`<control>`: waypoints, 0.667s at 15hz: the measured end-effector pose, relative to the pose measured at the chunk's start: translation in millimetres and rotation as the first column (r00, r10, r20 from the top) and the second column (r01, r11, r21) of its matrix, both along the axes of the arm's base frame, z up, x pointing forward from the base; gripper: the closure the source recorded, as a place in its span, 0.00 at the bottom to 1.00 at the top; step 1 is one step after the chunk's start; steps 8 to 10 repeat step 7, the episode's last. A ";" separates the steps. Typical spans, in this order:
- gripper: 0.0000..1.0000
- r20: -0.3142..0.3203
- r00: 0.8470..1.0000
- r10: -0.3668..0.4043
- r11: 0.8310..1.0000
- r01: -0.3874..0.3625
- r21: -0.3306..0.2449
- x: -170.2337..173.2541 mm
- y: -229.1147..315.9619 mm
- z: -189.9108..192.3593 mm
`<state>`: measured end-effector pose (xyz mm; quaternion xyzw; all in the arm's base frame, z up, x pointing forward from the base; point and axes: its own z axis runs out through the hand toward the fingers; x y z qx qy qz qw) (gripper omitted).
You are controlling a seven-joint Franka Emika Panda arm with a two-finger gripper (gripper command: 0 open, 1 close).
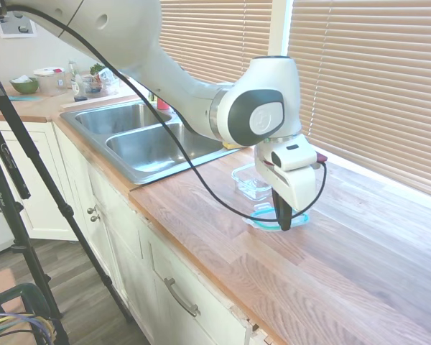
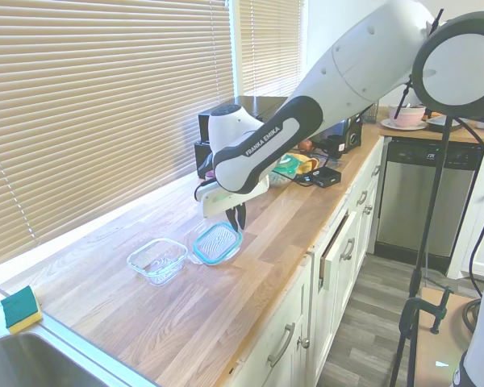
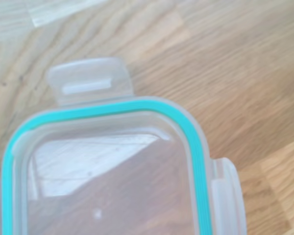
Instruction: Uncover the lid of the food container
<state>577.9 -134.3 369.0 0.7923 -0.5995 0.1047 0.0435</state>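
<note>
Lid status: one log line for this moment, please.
lid: off, flat on counter | food container: open, beside it | gripper: at lid

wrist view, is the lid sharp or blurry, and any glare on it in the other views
Wrist view: the lid is soft, its teal rim and snap tab slightly blurred, with a pale reflection across the clear panel. Second exterior view: sharper, bright window glare streaks the lid and the food container. First exterior view: the gripper hides much of the lid; the blinds look washed out.
</note>
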 end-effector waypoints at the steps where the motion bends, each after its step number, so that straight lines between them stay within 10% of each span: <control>1: 0.00 0.000 1.000 0.002 1.000 -0.002 -0.004 0.1 2.2 0.5; 10: 0.00 0.020 1.000 0.006 1.000 -0.005 -0.015 -3.4 6.7 15.5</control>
